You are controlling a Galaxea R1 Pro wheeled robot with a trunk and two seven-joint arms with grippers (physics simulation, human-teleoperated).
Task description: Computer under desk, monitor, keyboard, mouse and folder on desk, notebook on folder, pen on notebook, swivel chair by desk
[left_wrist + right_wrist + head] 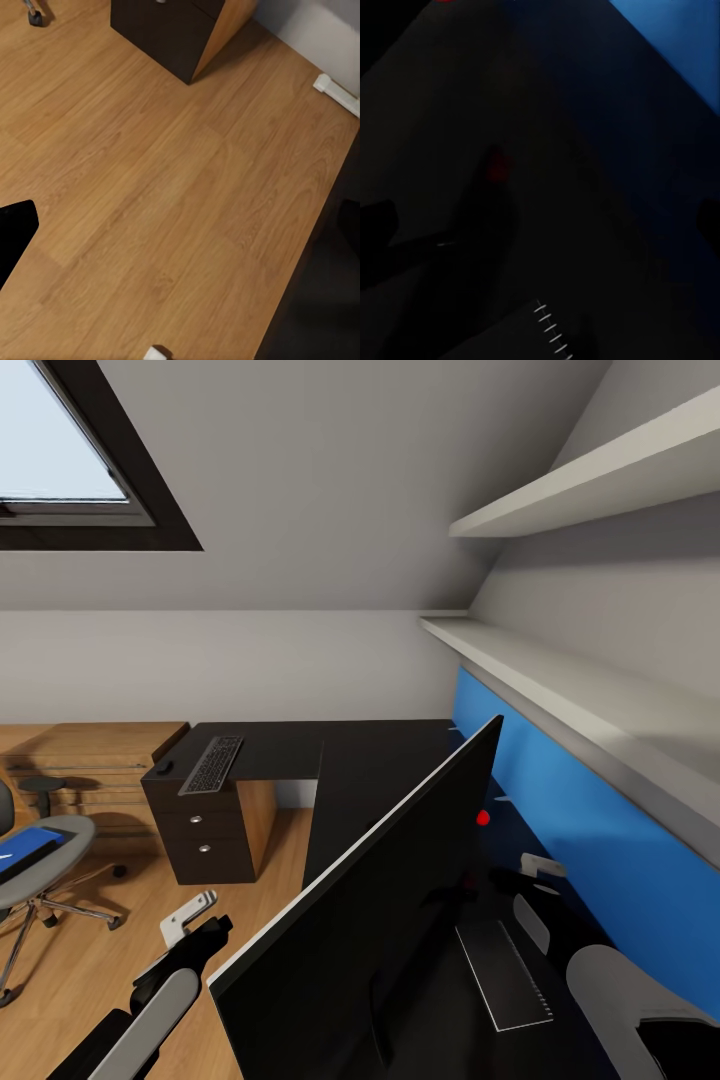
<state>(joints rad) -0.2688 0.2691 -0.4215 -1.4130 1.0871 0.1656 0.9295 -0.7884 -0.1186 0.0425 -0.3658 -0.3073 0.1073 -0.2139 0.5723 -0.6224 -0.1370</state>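
Observation:
The black monitor [380, 920] stands tilted on the black desk [370, 760], close in front of me. On the desk's far left wing lies the keyboard [211, 763], with the mouse [165, 767] just left of it. The grey notebook [505, 972] lies flat right of the monitor; its spiral edge [549, 328] shows in the right wrist view. The blue folder [30, 847] rests on the swivel chair [55, 860] at far left. My right gripper [535, 880] hovers open over the desk beyond the notebook. My left gripper [195, 925] hangs open above the wooden floor [165, 195]. Computer and pen are hidden.
The dark drawer unit [205, 830] stands under the keyboard, its corner [176, 37] in the left wrist view. A light wooden chest [90, 760] sits behind the chair. The blue rear panel [600, 840] and two white shelves [560, 670] line the right wall.

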